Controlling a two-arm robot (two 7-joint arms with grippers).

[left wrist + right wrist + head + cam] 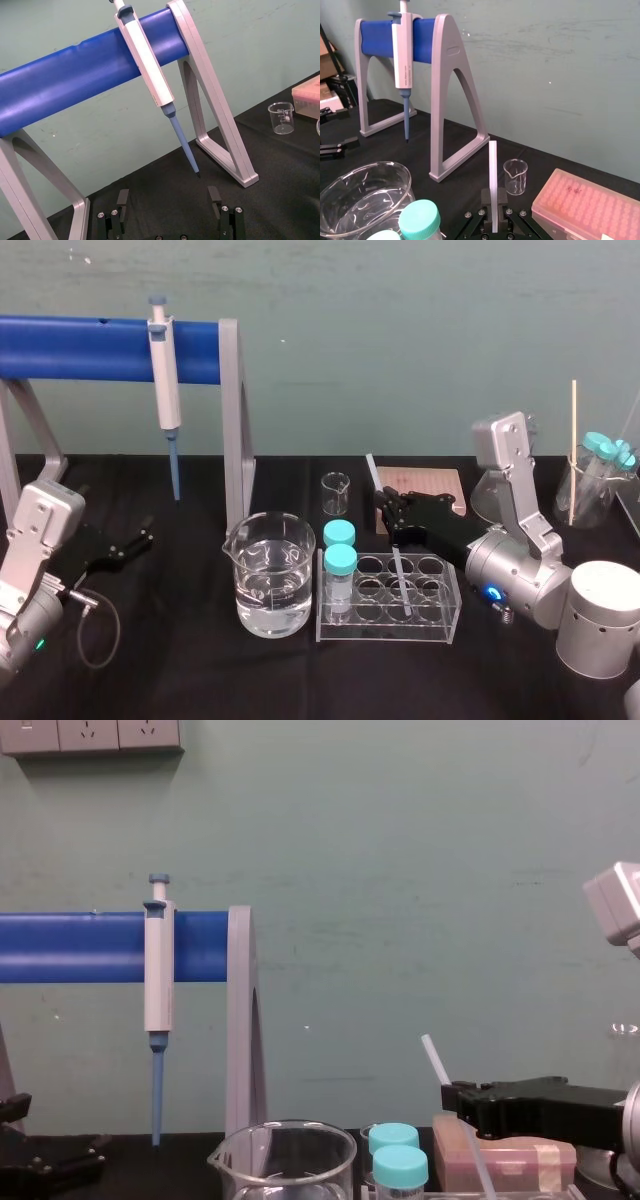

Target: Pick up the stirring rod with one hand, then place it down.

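The stirring rod (372, 472) is a thin white translucent stick, tilted, with its lower end down in a hole of the clear tube rack (440, 625). My right gripper (390, 505) is shut on the rod's upper part, just behind the rack. In the right wrist view the rod (493, 170) rises straight up from between the closed fingers of the right gripper (493, 200). The chest view has the rod (434, 1060) slanting up past the right gripper (455, 1098). My left gripper (140, 540) rests open at the table's left, its fingers (123, 197) spread wide apart.
A water-filled beaker (270, 570) stands left of the rack, and two teal-capped vials (340, 560) stand in the rack's left side. A small beaker (336, 492) and a pink tip box (430, 485) lie behind. The grey pipette (166, 390) hangs on the blue stand (100, 345). Glassware (590, 480) sits far right.
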